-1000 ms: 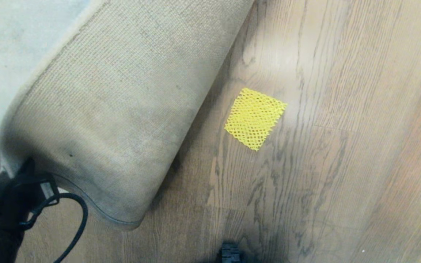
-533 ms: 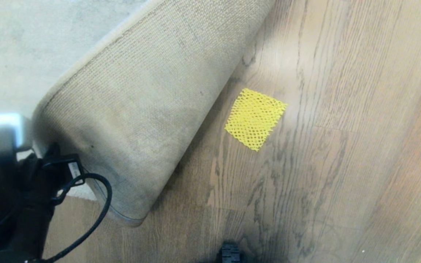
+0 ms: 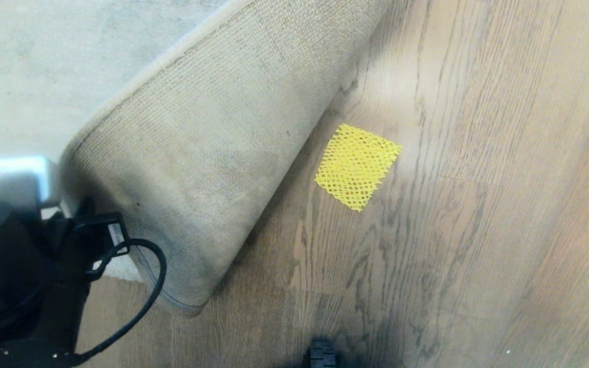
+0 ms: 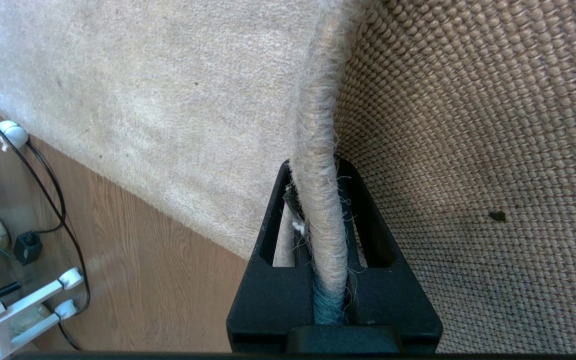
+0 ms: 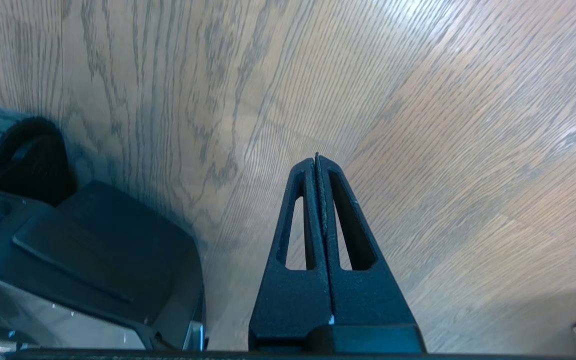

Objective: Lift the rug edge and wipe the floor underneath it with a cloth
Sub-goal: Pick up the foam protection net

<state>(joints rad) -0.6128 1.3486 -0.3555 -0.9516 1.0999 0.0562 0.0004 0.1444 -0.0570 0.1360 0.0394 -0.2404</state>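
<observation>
The left gripper sits at the far left of the head view, its two black fingers pinched tight on the rug edge — the bound border runs straight up between them. To one side of the clamped border lies the pale grey pile, to the other the beige woven backing, turned up and curled over so it faces the head camera. A black cable loops off the wrist beside the raised corner. Further right, well clear of this gripper and just beside the curled rug, the yellow mesh cloth lies flat on the floor, untouched. The right gripper hangs over bare planks with its fingers pressed fully together, holding nothing — the robot's dark base is close alongside it.
</observation>
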